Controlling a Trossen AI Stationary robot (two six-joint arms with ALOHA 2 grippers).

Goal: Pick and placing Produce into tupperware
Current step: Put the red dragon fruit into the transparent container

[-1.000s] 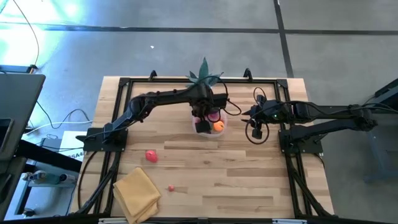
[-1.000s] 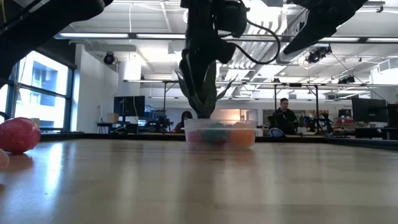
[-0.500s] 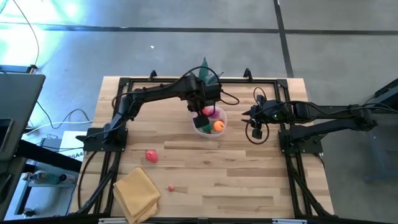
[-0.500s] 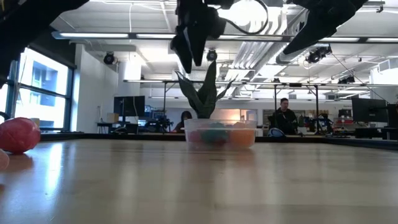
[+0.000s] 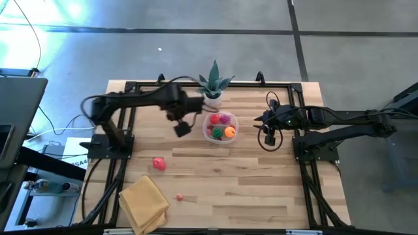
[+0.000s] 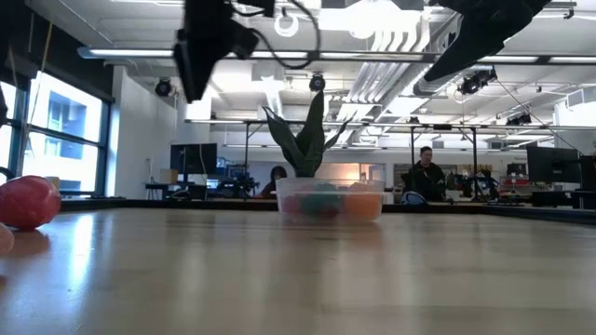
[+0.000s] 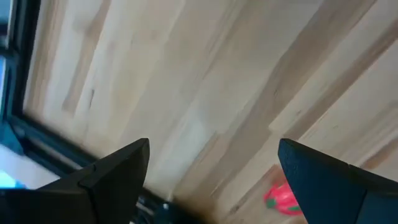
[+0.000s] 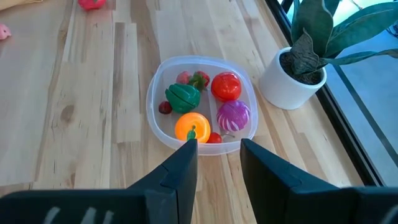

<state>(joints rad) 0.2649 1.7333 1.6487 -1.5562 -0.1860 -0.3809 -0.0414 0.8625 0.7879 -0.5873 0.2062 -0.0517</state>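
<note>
The tupperware (image 5: 220, 127), a clear rounded container, stands on the table in front of the potted plant. In the right wrist view the tupperware (image 8: 202, 106) holds several pieces of produce: a red one, a purple one, an orange one, a green one and small red ones. A red produce piece (image 5: 159, 163) and a small pink one (image 5: 179, 196) lie on the table's near left part. My left gripper (image 5: 181, 128) hangs open and empty above the table, left of the tupperware; its wrist view shows the red piece (image 7: 283, 198) below. My right gripper (image 8: 219, 158) is open and empty, raised to the right of the tupperware.
A green potted plant (image 5: 213, 85) in a white pot stands just behind the tupperware at the far edge. A folded yellow cloth (image 5: 144, 202) lies at the near left corner. Black frame rails run along the table's edges. People sit in the room beyond.
My left gripper has risen out of the tupperware and swung toward the table's left, ending beside the container and high above the wood. The tupperware, covered by the gripper before, now shows all its produce from above. My right arm has kept still.
</note>
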